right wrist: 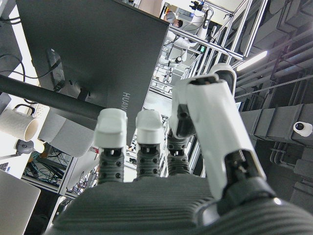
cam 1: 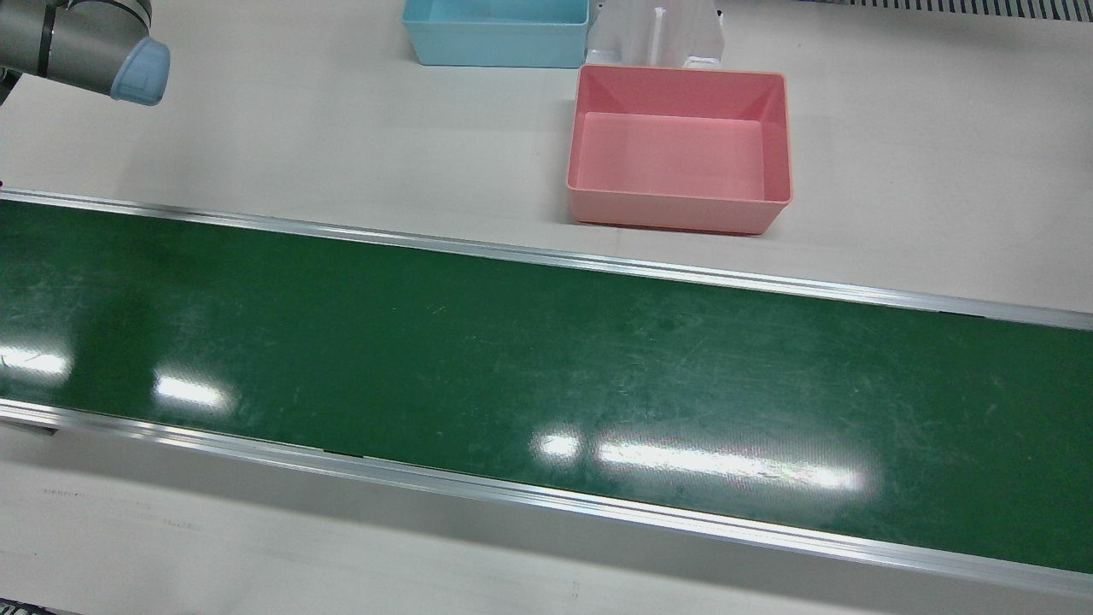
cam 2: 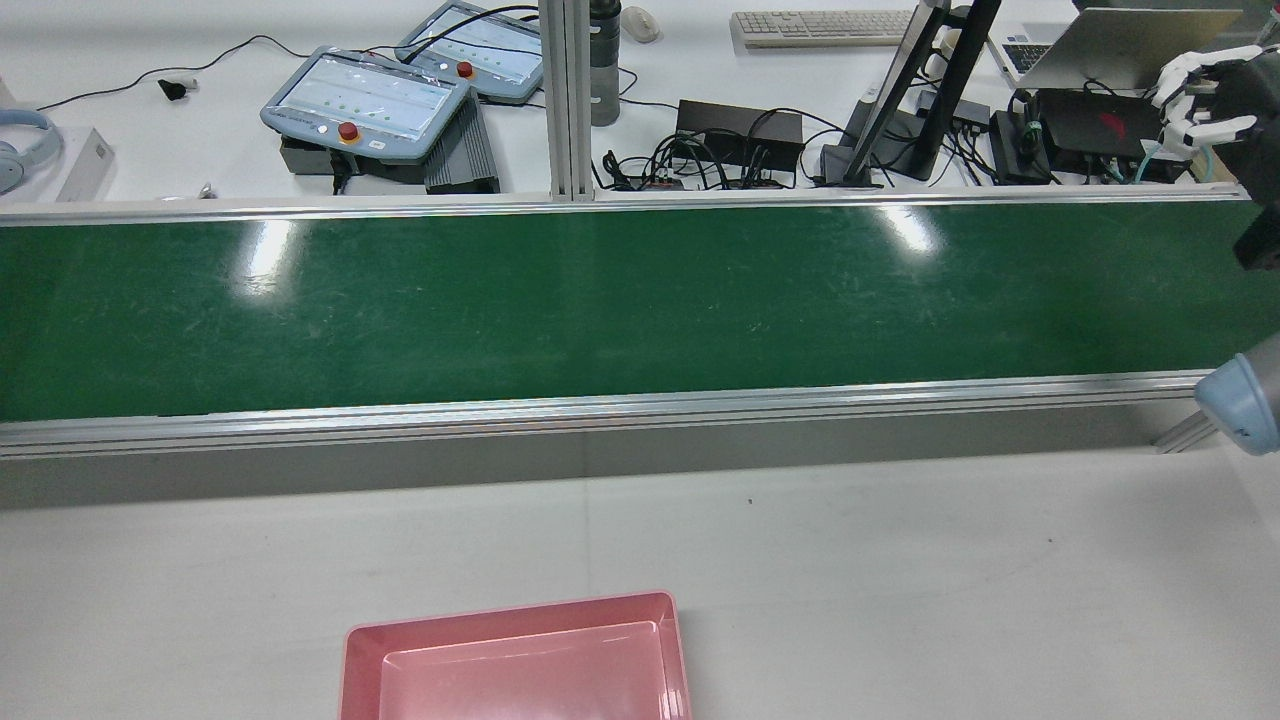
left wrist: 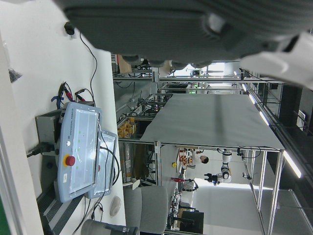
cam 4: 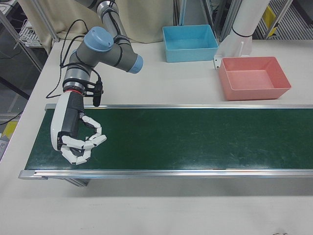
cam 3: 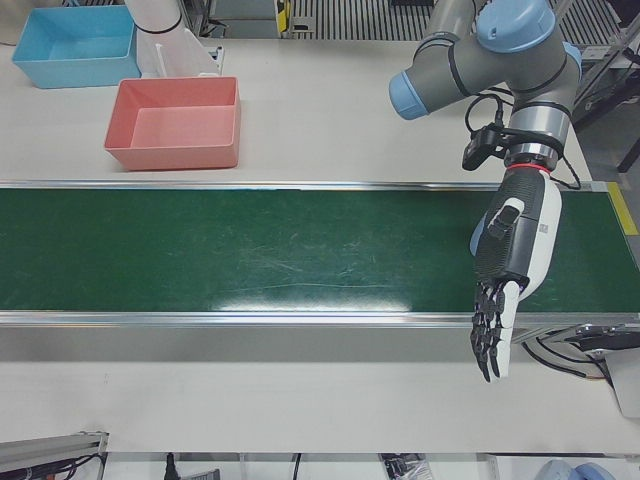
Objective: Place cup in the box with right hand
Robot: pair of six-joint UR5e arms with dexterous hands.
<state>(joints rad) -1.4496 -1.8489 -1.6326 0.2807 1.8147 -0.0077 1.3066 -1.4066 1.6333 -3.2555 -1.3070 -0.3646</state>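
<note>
Green belt (cam 1: 546,376): ran the length of the white surface (cam 1: 341,137); bare, no cup visible on it in any view.

Left hand (cam 3: 505,285): hung over the belt's end on the robot's left, fingers straight, spread and pointing out nearly level; held nothing.

Right hand (cam 4: 76,134): hung over the opposite end of the belt, fingers loosely curled with gaps between them; held nothing.

Pink box (cam 1: 679,149): sat on the surface beyond the belt on the robot's side, near the belt's middle; empty.

Blue box (cam 1: 495,32): farther from the belt than the pink box, just beside it; empty.
</note>
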